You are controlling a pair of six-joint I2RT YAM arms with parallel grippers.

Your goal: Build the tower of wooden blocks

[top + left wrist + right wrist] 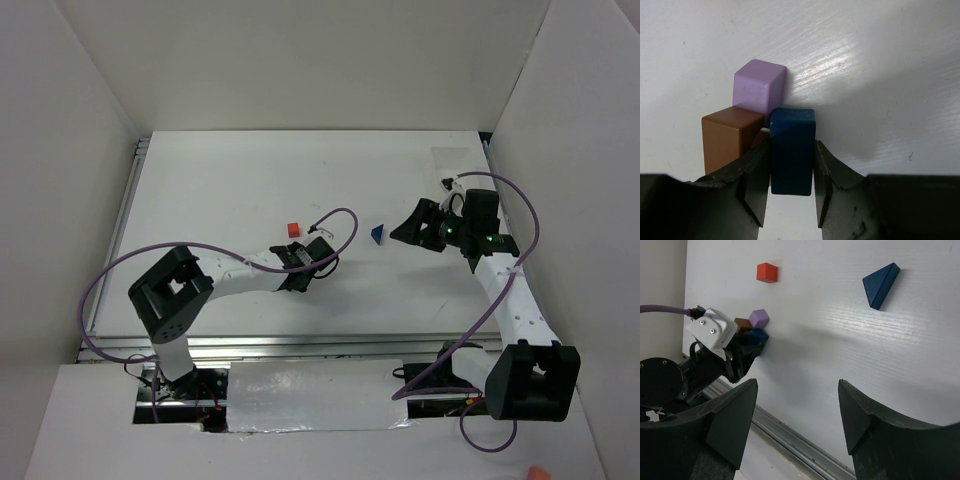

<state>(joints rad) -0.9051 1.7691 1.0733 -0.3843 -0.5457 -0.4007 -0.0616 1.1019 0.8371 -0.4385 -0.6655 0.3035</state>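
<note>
My left gripper is shut on a dark blue oblong block, its fingers pressed flat on the block's two long sides. The block's far end sits against a brown block and a pale purple cube, which touch each other on the white table. From above, the left gripper hides this cluster. A red cube lies just beyond it. My right gripper is open and empty, hovering right of a dark blue triangular block. It looks toward the cluster.
White walls enclose the table on three sides. A metal rail runs along its near edge. The left arm's purple cable loops over the table between the red cube and the triangular block.
</note>
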